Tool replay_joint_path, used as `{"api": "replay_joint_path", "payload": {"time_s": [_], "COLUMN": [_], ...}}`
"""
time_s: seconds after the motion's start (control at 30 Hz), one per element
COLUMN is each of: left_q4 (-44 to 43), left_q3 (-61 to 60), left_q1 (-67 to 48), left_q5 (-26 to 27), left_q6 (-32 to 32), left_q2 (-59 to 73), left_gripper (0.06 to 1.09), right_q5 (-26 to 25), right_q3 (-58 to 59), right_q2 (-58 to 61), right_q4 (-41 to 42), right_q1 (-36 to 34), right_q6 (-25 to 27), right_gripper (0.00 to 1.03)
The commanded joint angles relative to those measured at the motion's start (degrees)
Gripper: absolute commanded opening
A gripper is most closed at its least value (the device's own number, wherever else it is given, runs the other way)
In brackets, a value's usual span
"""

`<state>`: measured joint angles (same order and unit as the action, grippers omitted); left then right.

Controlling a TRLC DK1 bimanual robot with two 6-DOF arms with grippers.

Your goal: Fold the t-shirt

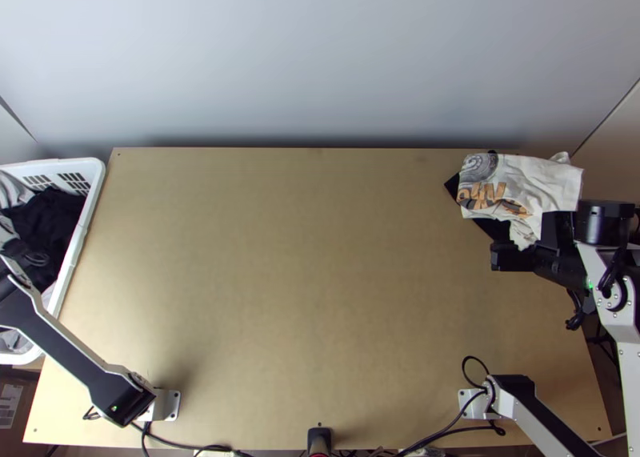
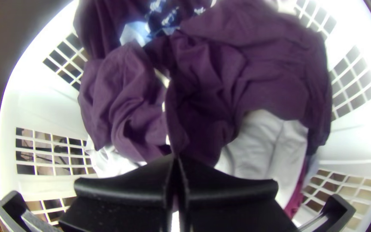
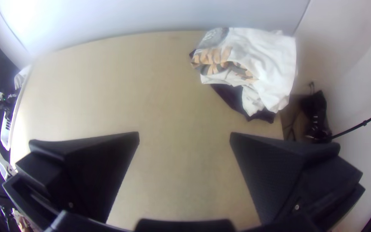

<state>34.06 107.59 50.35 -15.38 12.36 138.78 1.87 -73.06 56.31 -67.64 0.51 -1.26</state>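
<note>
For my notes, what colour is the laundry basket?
The basket is white, best in the left wrist view.

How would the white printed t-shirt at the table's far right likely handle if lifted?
The white printed t-shirt would probably be floppy, since its near edge falls in soft wrinkles. It looks light, being plain cloth. It may drag or slide over the dark cloth sticking out beneath it.
</note>
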Motion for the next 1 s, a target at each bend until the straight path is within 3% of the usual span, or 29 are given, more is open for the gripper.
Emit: {"api": "replay_joint_path", "payload": {"time_s": [0.0, 0.27, 0.4, 0.97], "left_q4": [2.1, 2.6, 1.5, 1.4], "left_q3": [0.3, 0.5, 1.1, 20.5], "left_q1": [0.8, 1.0, 1.3, -5.0], "left_q5": [8.4, 19.0, 29.9, 34.8], "left_q6": [1.9, 2.8, 3.8, 7.4], "left_q2": [-8.4, -22.4, -30.3, -46.4], "left_gripper": [0.1, 0.1, 0.1, 0.09], "right_q5": [0.7, 0.8, 0.8, 1.0], "right_q3": [-0.2, -0.9, -1.9, -6.0], "right_q2": [0.1, -0.3, -0.9, -4.8], "right_q4": [0.1, 0.0, 0.0, -1.3], "right_q1": [0.1, 0.7, 1.0, 1.3], "right_q6": [-0.1, -0.1, -0.1, -0.1], "right_gripper": [0.98, 0.98, 0.98, 0.98]}}
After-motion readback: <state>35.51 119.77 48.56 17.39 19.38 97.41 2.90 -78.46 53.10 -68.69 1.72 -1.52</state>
